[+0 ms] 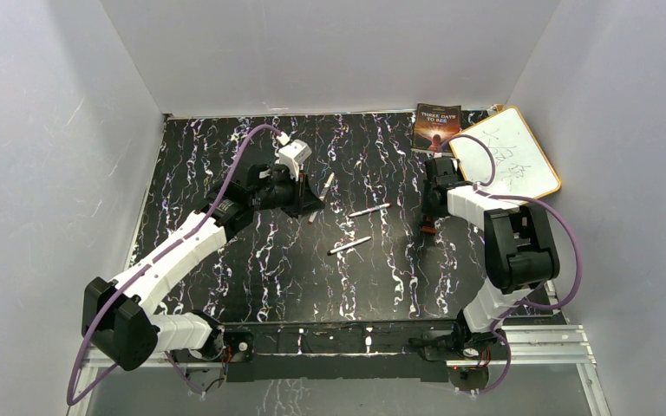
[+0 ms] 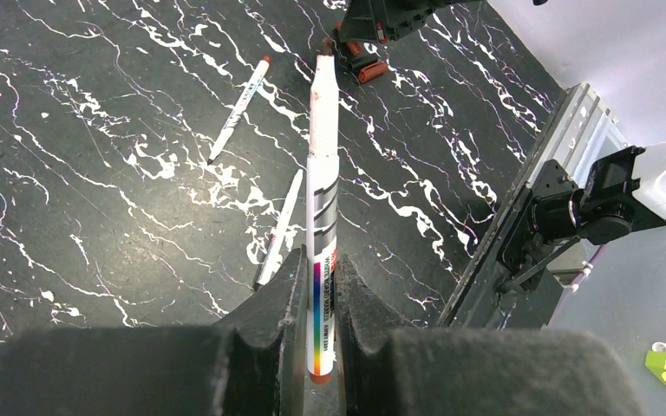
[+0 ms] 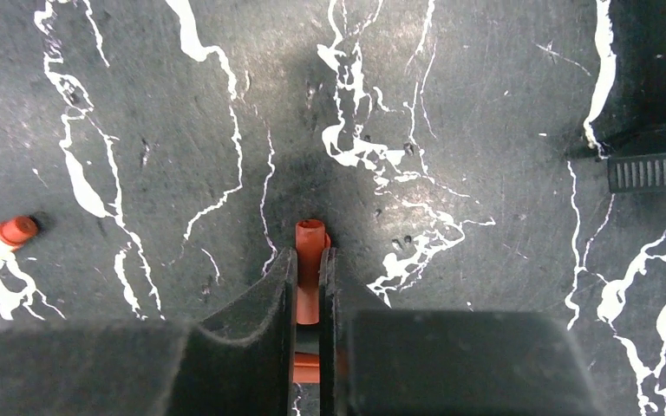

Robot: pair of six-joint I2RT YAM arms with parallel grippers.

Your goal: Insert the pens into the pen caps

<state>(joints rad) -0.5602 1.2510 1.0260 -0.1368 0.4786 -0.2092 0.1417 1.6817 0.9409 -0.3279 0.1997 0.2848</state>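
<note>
Three pens total: one held, two loose on the table (image 1: 381, 277).
Left gripper (image 2: 316, 290): fingers closed tight on the held pen (image 2: 323, 173), gripping its lower barrel; you see the tip pointing away from the wrist.
Right gripper (image 3: 308, 264): fingers pinched on a reddish-brown pen cap (image 3: 310, 236), its open end protruding forward.
Loose pens: first pen (image 1: 369, 210) and second pen (image 1: 349, 245) lie between the arms, near each other, not touching.

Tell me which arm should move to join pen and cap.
Left, probably. Its gripper is shut on a pen aimed toward the right gripper, which pinches the cap low over the table, open end seemingly outward.
</note>
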